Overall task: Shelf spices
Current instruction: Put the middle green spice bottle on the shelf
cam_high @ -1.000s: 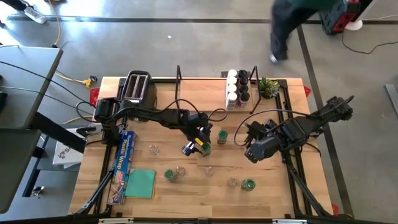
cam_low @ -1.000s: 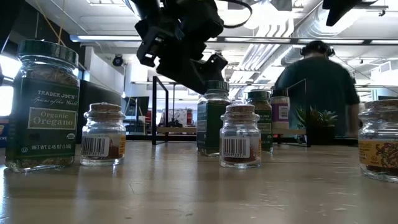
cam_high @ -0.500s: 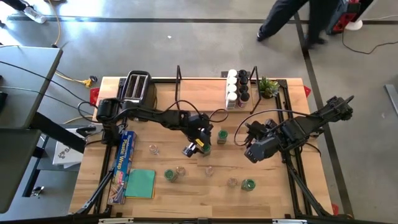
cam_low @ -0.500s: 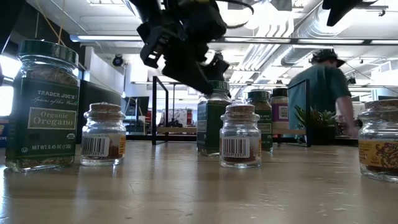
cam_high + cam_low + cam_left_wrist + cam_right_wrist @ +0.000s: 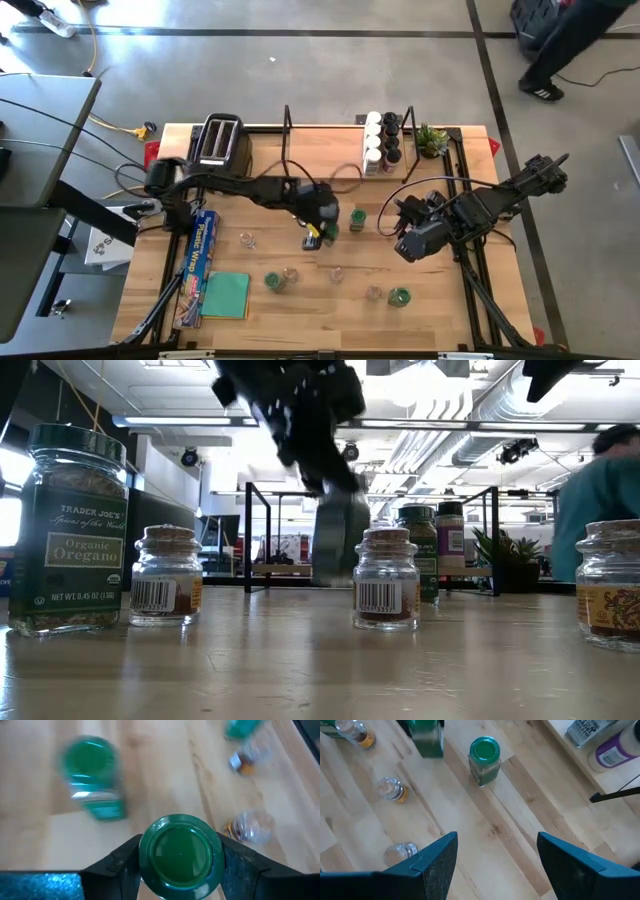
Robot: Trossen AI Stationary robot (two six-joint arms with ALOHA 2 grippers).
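My left gripper [image 5: 320, 228] is shut on a green-lidded spice jar [image 5: 180, 855] near the table's middle. In the low view the jar [image 5: 338, 545] is blurred. A second green-lidded jar [image 5: 357, 217] stands on its base just to its right. The shelf [image 5: 330, 150] stands at the far edge, with several jars [image 5: 380, 140] at its right end. My right gripper [image 5: 497, 852] is open and empty above the table, right of the two jars. My left gripper pinches the jar between its two fingers at the lid's rim [image 5: 147, 851], one finger [image 5: 117, 867] on each side. The fingers come from above, pointing down. In the low view the jar's base [image 5: 335, 582] shows a little above the table.
Small clear jars [image 5: 247, 240] [image 5: 335, 273] [image 5: 373, 293] and green-lidded jars [image 5: 274, 282] [image 5: 399, 296] stand scattered on the near half. A toaster [image 5: 218, 140] is at the far left, a potted plant [image 5: 432, 140] at the far right. A wrap box [image 5: 200, 260] and green cloth [image 5: 226, 295] lie near left.
My left gripper has turned to point down over the green-lidded jar and taken hold of it. The jar has risen a little off the table and shifted slightly toward the table's left edge. A person beyond the table has walked off to the right.
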